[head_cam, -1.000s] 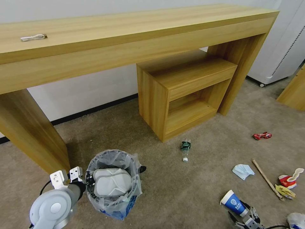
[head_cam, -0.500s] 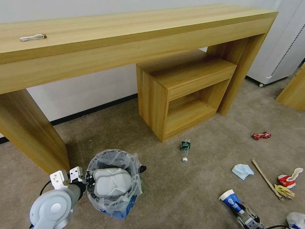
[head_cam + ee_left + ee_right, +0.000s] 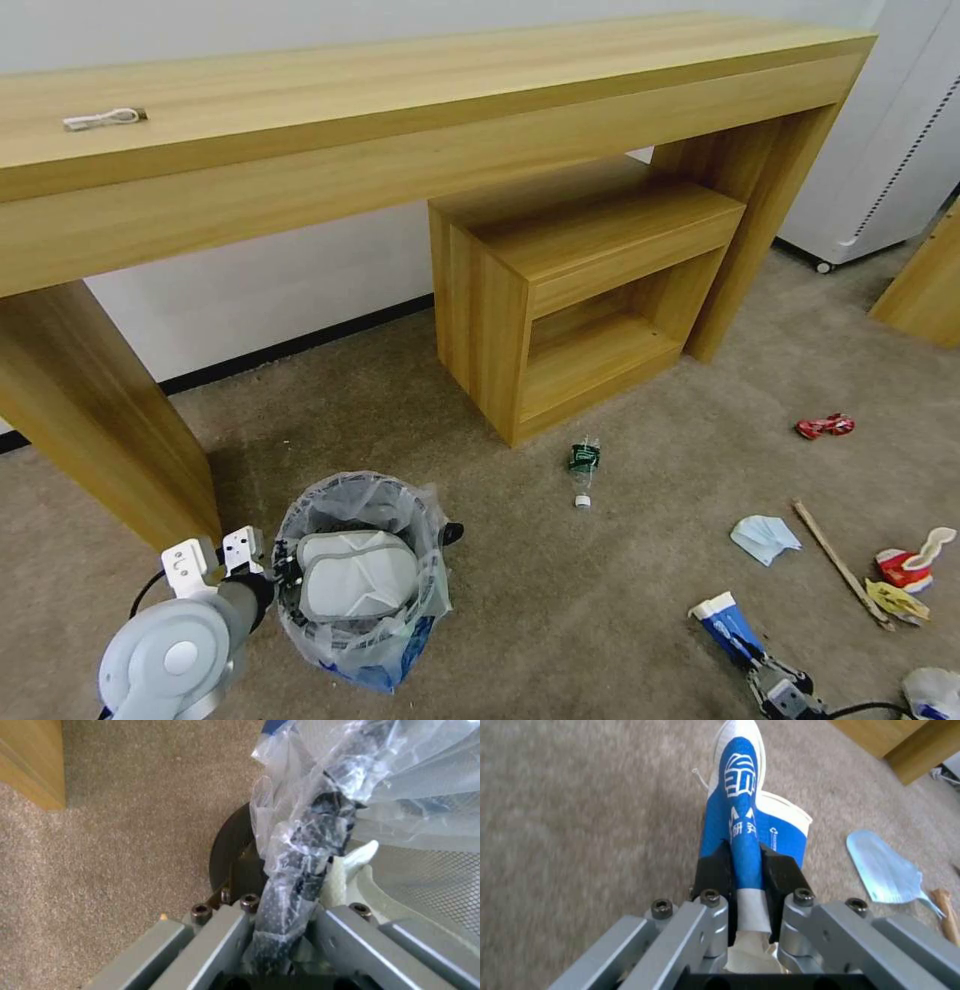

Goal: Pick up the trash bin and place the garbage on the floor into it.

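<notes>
Blue-white paper cup (image 3: 745, 828) crushed flat above beige floor (image 3: 560, 600), slipper-filled trash bin (image 3: 360, 575) apart

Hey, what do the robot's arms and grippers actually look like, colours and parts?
Both grippers, left gripper and right gripper, have grey metal linkage bars with dark hex bolts. The right's pads are black. The left arm's joint is a rounded pale grey housing with a black cable.
</notes>
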Robot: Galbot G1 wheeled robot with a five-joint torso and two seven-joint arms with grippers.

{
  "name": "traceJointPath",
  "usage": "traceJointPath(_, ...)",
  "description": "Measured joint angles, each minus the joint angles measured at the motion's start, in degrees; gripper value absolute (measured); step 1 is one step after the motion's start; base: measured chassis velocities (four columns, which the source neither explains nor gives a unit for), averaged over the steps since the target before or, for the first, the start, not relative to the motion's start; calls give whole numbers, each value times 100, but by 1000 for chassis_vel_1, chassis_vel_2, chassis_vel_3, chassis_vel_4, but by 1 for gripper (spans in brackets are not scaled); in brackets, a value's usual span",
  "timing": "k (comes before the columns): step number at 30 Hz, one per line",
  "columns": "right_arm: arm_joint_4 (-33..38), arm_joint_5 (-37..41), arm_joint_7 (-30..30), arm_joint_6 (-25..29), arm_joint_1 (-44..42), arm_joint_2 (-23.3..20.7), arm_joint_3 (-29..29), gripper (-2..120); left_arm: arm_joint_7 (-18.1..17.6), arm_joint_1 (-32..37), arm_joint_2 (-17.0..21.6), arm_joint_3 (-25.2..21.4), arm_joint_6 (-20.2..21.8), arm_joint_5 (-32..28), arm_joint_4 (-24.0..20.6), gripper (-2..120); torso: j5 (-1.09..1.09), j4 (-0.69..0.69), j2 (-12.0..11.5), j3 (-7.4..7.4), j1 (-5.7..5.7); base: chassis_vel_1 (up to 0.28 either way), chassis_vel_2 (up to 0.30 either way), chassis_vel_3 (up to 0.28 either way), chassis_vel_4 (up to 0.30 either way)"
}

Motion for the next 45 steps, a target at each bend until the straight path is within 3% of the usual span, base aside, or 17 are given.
traceJointPath(8, 303, 372, -399, 269, 116, 32, 102, 9, 1, 18, 8, 71, 49, 13, 6, 0, -2, -1, 0, 0, 0, 0, 0, 0, 0)
traceJointPath(14, 1179, 1022, -991, 341, 68, -55, 328, 9, 49, 18, -27, 113, 57, 95, 2, 0, -3, -1, 0, 0, 0, 0, 0, 0, 0)
traceJointPath(16, 1850, 1537, -1354, 342, 91, -97, 503, 9, 71, 20, -30, 130, 62, 130, -17, 0, 0, -1, 0, 0, 0, 0, 0, 0, 0)
traceJointPath(26, 3466, 2735, -2005, 335, 352, -447, 747, 9, 196, 24, 35, 140, 70, 236, -77, 0, -2, -1, 0, 0, 0, 0, 0, 0, 0)
traceJointPath(45, 5089, 3155, -2421, -218, 1587, -1262, 113, 9, 487, -76, 217, 363, 85, 631, 12, 0, 0, -2, -1, 0, 0, 0, 0, 0, 0)
